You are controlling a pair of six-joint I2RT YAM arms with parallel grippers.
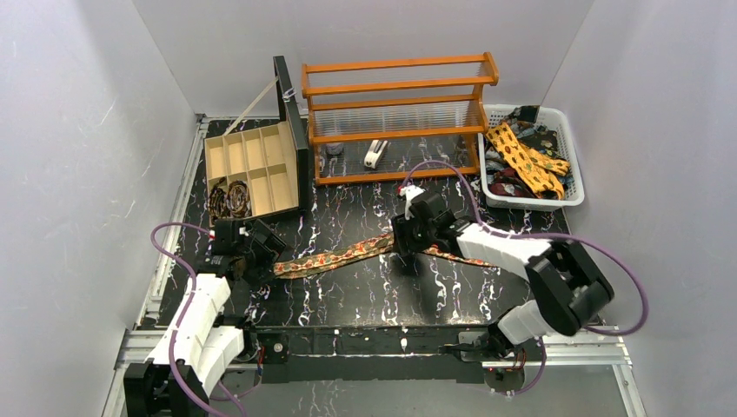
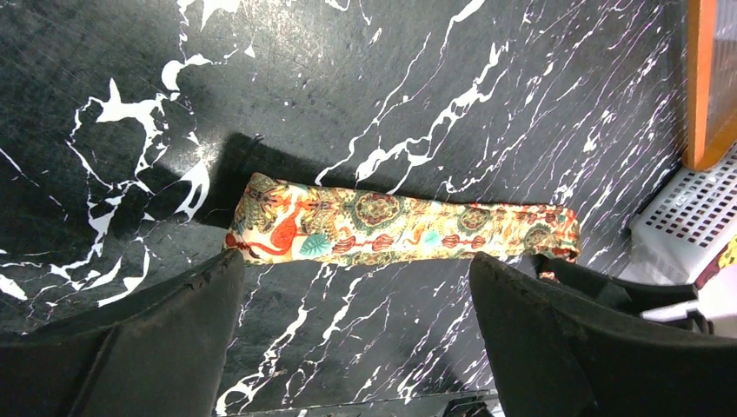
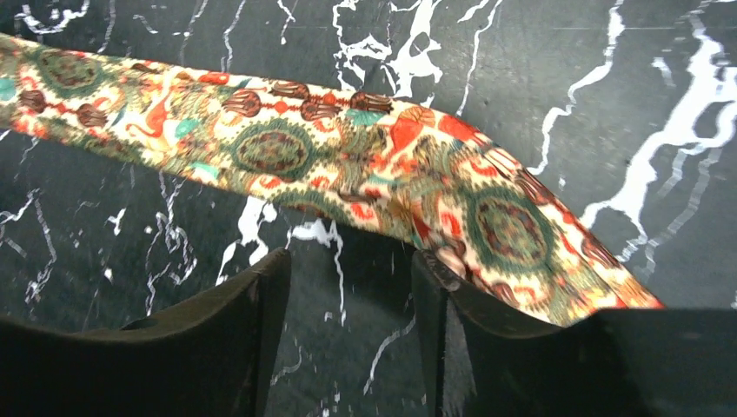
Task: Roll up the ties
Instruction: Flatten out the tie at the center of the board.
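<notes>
Both pairs of jaws stand spread, pinching nothing: the left jaws hover just short of one end of the patterned tie (image 2: 391,230), and the right jaws hang over its middle stretch, one finger at the cloth's edge. That tie lies flat and unrolled across the worktop (image 1: 365,295). Coiled ties (image 1: 229,200) sit in two near compartments of the divided box (image 1: 261,148), while loose ties (image 1: 521,161) fill the white basket (image 1: 532,205). I judge the job barely begun
</notes>
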